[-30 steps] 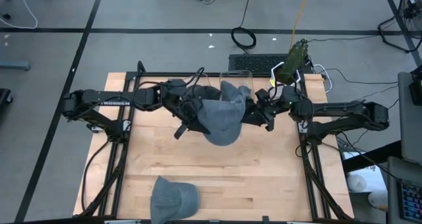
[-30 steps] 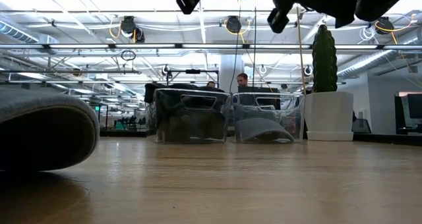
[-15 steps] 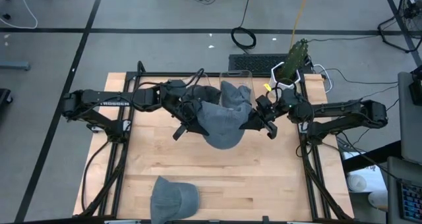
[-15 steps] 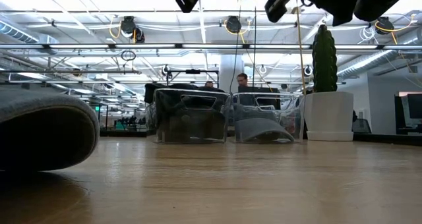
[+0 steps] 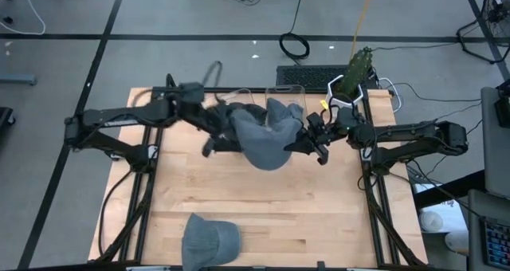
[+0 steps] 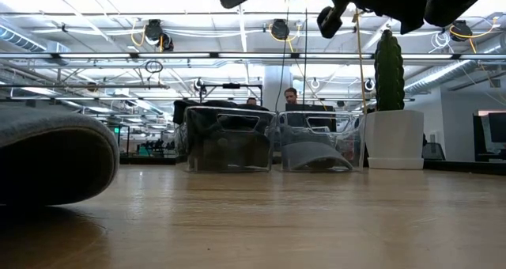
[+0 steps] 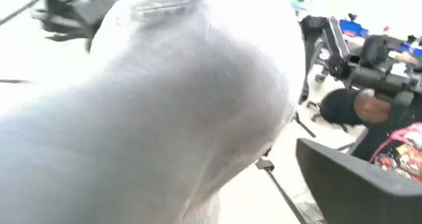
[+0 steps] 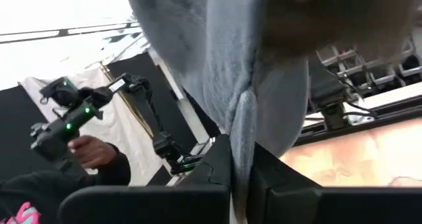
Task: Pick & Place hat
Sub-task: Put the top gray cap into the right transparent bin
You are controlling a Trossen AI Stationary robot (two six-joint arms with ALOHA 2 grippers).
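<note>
Above the desk's (image 5: 319, 215) centre, toward twelve o'clock, the grey hat (image 5: 263, 139) hung in the air. At its three o'clock edge the right pincer (image 5: 305, 143) was clamped on the fabric. At nine o'clock the left pincer (image 5: 217, 139) seemed spread apart, though blurred. Another hat (image 5: 209, 237) lay at six o'clock.

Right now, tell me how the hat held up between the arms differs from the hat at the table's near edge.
The raised hat hangs in the air above the back of the table, pinched in the shut right gripper; the near-edge hat lies on the wooden table, with no gripper on it. The raised hat is stretched and crumpled, while the near-edge hat keeps a rounded dome. Both are grey-blue fabric caps.
</note>
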